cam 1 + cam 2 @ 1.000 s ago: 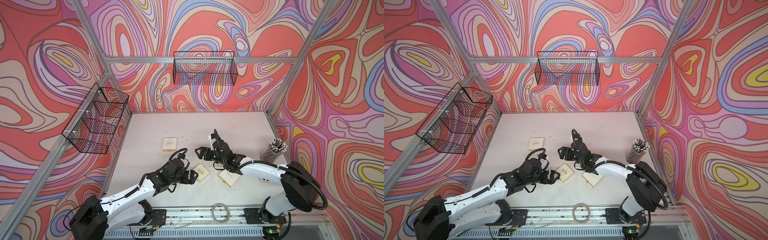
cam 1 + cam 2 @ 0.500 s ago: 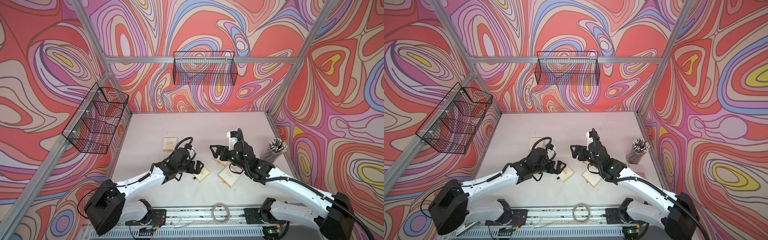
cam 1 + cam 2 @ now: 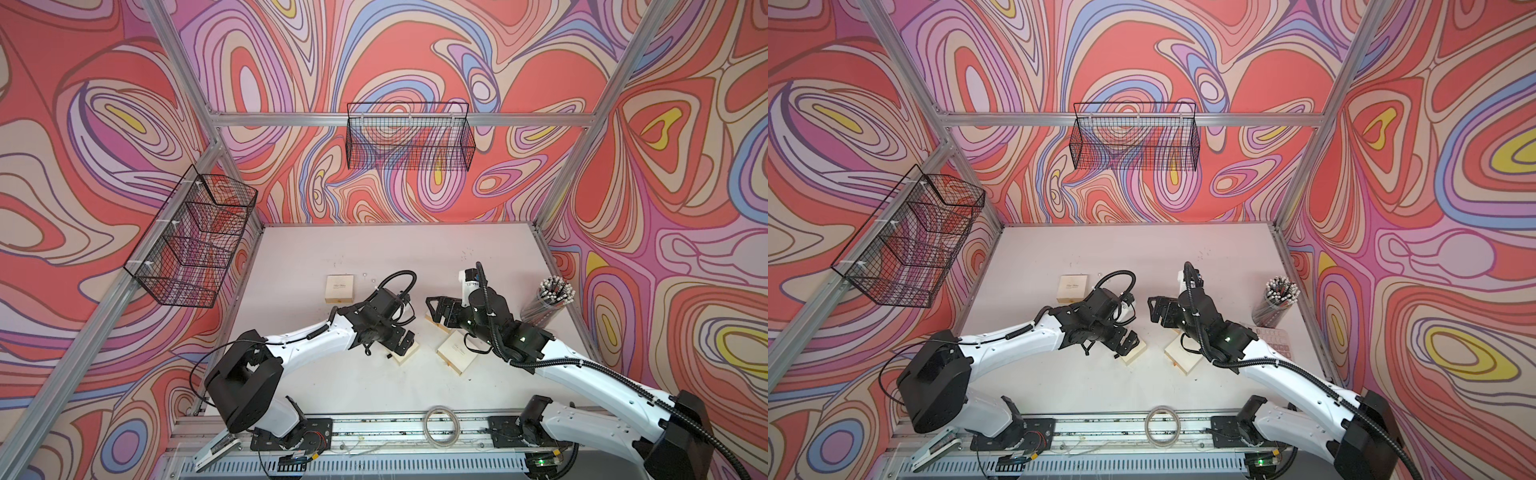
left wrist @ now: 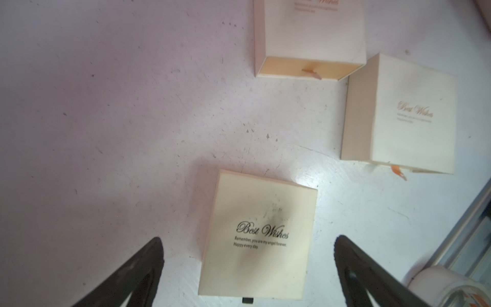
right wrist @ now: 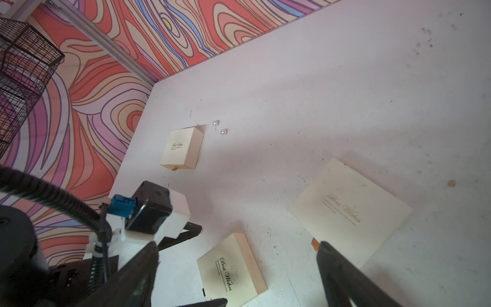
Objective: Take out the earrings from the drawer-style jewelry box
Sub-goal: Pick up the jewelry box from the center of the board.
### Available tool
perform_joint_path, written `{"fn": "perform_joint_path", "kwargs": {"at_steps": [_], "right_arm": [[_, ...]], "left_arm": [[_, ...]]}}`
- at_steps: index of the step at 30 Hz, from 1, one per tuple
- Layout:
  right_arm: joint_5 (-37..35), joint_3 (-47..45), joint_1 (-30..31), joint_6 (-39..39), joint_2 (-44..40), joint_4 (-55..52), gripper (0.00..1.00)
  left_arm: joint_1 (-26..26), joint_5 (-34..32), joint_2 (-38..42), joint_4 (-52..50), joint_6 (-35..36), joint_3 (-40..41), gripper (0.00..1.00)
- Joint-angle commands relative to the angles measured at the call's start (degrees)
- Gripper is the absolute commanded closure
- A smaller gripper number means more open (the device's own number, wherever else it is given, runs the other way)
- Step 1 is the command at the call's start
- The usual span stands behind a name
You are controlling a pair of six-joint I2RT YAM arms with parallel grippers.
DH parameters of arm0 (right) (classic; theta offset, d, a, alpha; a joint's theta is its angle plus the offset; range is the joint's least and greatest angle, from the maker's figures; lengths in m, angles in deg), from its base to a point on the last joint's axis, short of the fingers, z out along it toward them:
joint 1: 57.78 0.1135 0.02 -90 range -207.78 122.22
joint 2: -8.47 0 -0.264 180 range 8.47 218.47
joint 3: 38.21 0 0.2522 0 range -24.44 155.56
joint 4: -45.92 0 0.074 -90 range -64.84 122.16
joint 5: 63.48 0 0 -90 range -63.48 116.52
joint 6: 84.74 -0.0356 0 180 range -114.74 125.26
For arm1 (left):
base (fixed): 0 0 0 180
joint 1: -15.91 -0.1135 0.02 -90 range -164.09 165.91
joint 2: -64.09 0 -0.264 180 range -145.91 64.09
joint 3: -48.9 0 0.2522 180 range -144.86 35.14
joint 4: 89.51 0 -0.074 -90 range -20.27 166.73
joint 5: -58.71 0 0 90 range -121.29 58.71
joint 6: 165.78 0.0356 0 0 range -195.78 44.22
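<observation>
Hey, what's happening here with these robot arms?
On a white table with several cream drawer boxes, the left gripper hovers open above the black-tabbed box. The right gripper is open and empty. Two pearl earrings already lie on the table beside the far box.

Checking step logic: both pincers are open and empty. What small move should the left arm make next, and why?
Probably lower the left pincer onto the cream box below its open jaws and close on the sides. That box looks shut, with its black pull tab showing, so steadying it would let the right pincer pull it open.
</observation>
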Motion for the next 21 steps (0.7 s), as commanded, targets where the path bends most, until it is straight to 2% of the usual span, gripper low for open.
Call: {"fn": "perform_joint_path", "kwargs": {"at_steps": [1,9,17,21], "right_arm": [[0.3,-1.2,-0.1,-1.0,0.7,0.4,0.04],[0.9,-1.8,-0.1,-1.5,1.6,1.1,0.05],[1.1,-2.6,0.0,-2.0,1.8,1.5,0.05],[1.3,-2.8,-0.1,-2.0,2.0,1.8,0.05]], "left_arm": [[0.5,-0.1,-2.3,-4.5,4.1,-1.8,0.0],[2.5,0.1,-7.3,-4.5,5.0,-3.8,0.0],[4.6,-3.1,-9.7,-6.9,3.9,-5.8,0.08],[4.9,-4.6,-10.0,-7.2,2.0,-6.3,0.18]]}}
